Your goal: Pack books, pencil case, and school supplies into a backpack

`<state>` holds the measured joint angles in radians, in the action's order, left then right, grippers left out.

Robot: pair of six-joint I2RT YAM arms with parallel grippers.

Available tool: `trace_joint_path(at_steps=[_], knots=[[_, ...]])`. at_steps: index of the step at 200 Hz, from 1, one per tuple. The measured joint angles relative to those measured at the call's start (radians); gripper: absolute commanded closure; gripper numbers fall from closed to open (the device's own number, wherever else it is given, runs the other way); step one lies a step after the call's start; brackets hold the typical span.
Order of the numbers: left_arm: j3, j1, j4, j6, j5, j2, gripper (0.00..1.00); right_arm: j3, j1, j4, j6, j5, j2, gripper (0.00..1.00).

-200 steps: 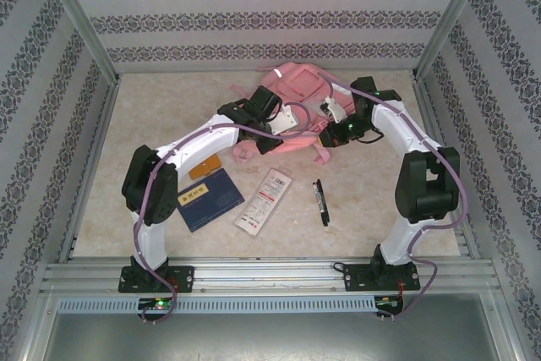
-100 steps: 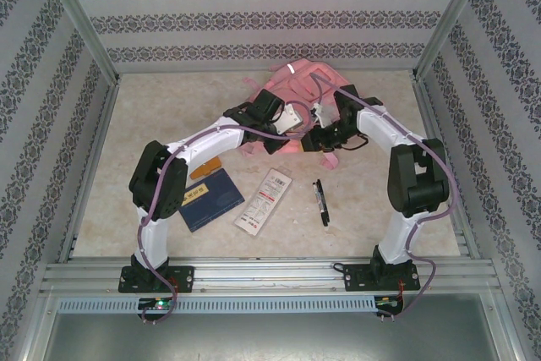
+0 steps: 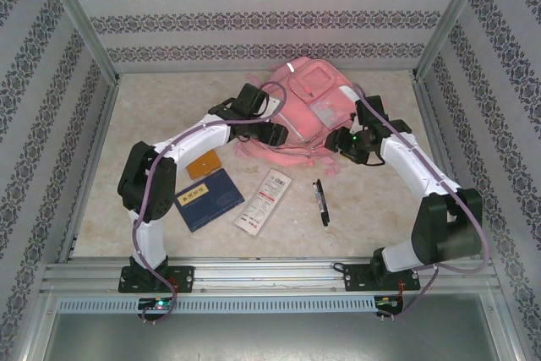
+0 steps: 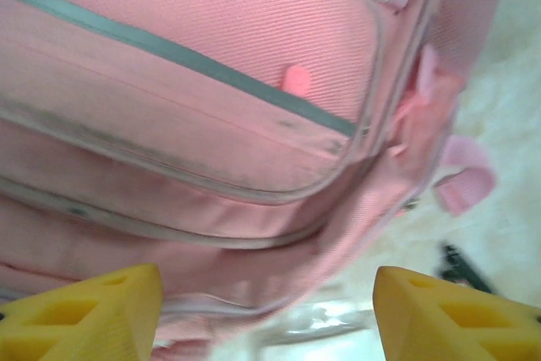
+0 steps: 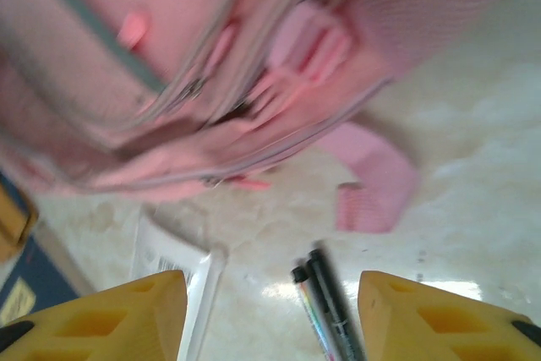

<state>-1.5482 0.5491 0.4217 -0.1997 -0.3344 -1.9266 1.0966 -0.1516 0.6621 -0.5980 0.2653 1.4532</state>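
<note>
**Top view.** We see the pink backpack lying in the upper centre of the frame on the pale tabletop, pockets facing up. The left gripper sits at its left edge and the right gripper at its lower right edge; we cannot tell whether either touches the fabric. Below the backpack, from left to right, lie the navy booklet, the white pencil case and the two black pens. All rest on the table, apart from the bag; the pens lie side by side.

**Left wrist view.** We find the left gripper released, its yellow fingertips spread wide in the lower corners and gripping nothing. The backpack lies just beyond them.

**Right wrist view (blurred).** We find the right gripper likewise released and empty. The backpack occupies the upper half, and a pink strap trails at centre right. The pens appear at lower centre, the pencil case at lower left, and the booklet at the left edge.
</note>
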Motion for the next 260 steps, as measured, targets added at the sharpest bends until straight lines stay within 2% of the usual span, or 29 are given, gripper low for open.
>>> trace_joint_path(at_steps=[32, 59, 75, 130, 186, 204, 232, 260], knots=[[0.0, 0.103, 0.042, -0.163, 0.01, 0.005, 0.35, -0.018, 0.049, -0.005, -0.137, -0.099, 0.002, 0.44], [-0.031, 0.223, 0.079, -0.269, 0.074, -0.019, 0.37, -0.039, 0.064, -0.027, -0.24, -0.132, 0.002, 0.44], [-0.075, 0.262, 0.088, -0.338, 0.131, -0.063, 0.37, -0.051, 0.064, -0.05, -0.296, -0.146, 0.001, 0.44], [-0.172, 0.274, 0.093, -0.537, 0.289, -0.238, 0.43, -0.091, 0.064, -0.153, -0.426, -0.126, 0.011, 0.44], [-0.291, 0.305, 0.111, -0.599, 0.362, -0.352, 0.51, -0.091, 0.064, -0.229, -0.471, -0.099, 0.043, 0.46], [-0.323, 0.321, 0.11, -0.611, 0.373, -0.375, 0.62, -0.091, 0.065, -0.264, -0.47, -0.085, 0.053, 0.47], [-0.34, 0.328, 0.11, -0.618, 0.399, -0.394, 0.84, -0.092, 0.065, -0.293, -0.477, -0.055, 0.084, 0.49], [-0.33, 0.328, 0.109, -0.599, 0.422, -0.397, 0.99, -0.092, 0.065, -0.305, -0.491, -0.031, 0.108, 0.48]])
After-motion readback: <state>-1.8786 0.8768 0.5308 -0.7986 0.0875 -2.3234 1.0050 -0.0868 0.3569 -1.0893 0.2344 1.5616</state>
